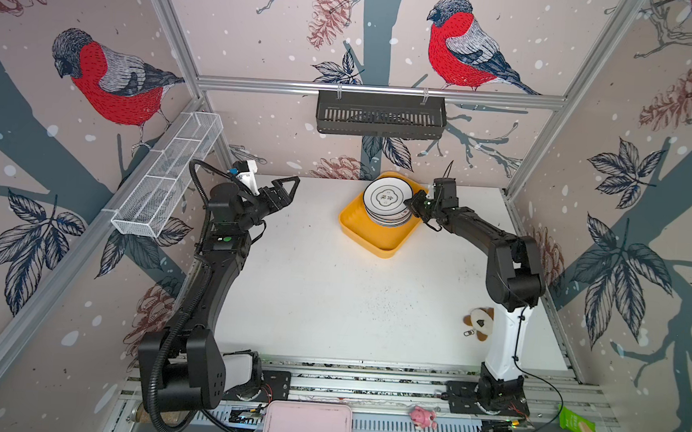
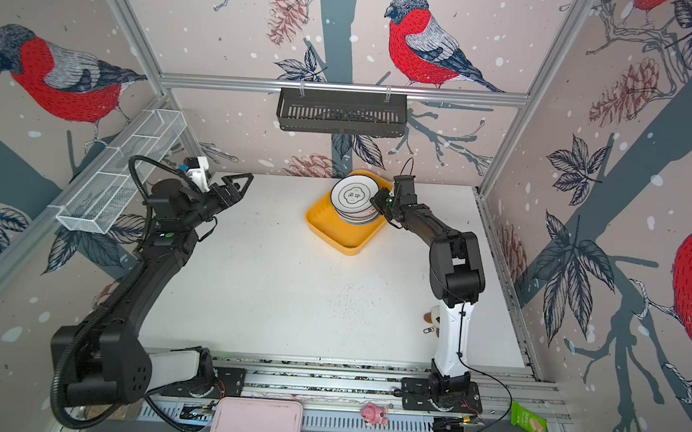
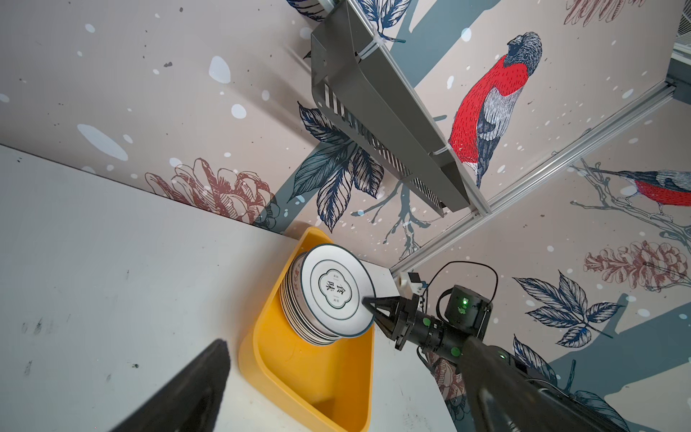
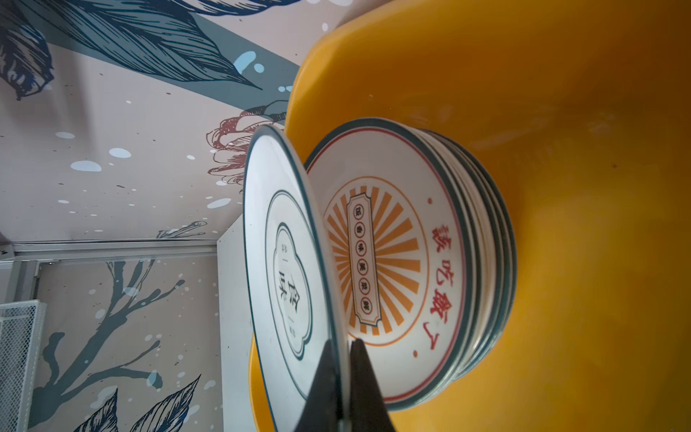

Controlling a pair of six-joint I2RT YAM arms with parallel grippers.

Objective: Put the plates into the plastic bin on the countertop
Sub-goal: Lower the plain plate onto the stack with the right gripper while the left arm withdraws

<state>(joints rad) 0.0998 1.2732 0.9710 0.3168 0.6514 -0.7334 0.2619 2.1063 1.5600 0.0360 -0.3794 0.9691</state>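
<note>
Two arms: left arm [image 1: 215, 266] and right arm [image 1: 511, 270]. Two tools: left tool [image 1: 290, 188] and right tool [image 1: 411, 203]. One white surface [image 1: 330, 291]. One yellow bin [image 1: 376, 240]. One stack of plates [image 4: 486, 262]: one ringed plate [image 4: 284, 262] and one sunburst plate [image 4: 374, 258] show faces. The rest show only rims, too close to count. One black basket [image 1: 380, 115], one white mesh basket [image 1: 168, 175], one pink tray [image 1: 306, 427], one pink toy pig [image 1: 423, 417], one green packet [image 1: 577, 425], one brown-and-white plush [image 1: 479, 320].

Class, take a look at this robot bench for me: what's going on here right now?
The right claw is shut on the rim of the top plate, holding it tilted over the stack of plates in the yellow bin. The left claw hangs open over the far-left part of the countertop, holding nothing.
</note>
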